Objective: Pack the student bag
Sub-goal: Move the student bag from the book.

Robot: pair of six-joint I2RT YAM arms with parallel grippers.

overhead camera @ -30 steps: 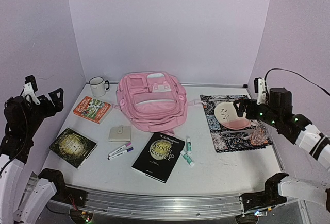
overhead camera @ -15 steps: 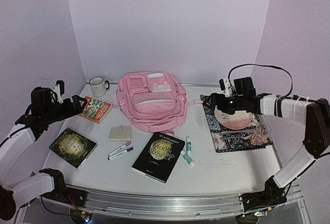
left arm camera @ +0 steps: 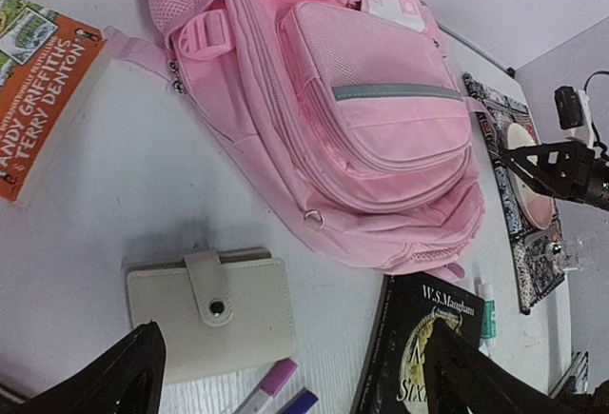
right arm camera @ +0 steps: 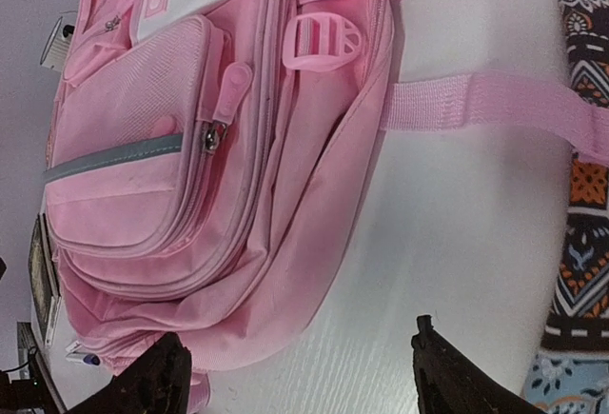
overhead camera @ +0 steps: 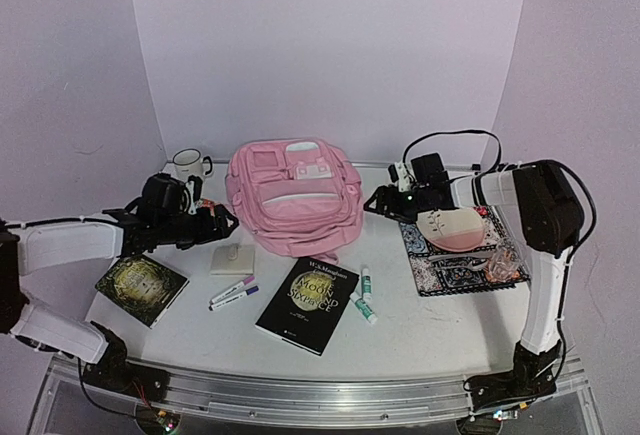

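Pale lilac walls closed in a white table [overhead camera: 450, 327], and the pink backpack [overhead camera: 293, 200] lay flat at its back centre, front pockets facing up. One pink strap [right arm camera: 485, 100] ran out from its right side toward a patterned mat [overhead camera: 462, 260] holding a pink plate [overhead camera: 452, 227].

The left claw [overhead camera: 222, 225] hung low just off the bag's left side, above a cream wallet [overhead camera: 232, 258]. Its fingers stood wide apart with nothing between them. The right claw [overhead camera: 375, 203] hung just off the bag's right side, near the mat's left edge. Its fingers were also apart and held nothing.

An orange book [left arm camera: 38, 100] lay left of the bag, partly under the left arm. A white mug [overhead camera: 188, 167] stood behind it. Two markers [overhead camera: 233, 292] lay near the wallet. A black book [overhead camera: 308, 302] sat in front of the bag, with two green-capped tubes [overhead camera: 364, 295] beside it. Another dark book [overhead camera: 141, 280] lay at the table's left edge.
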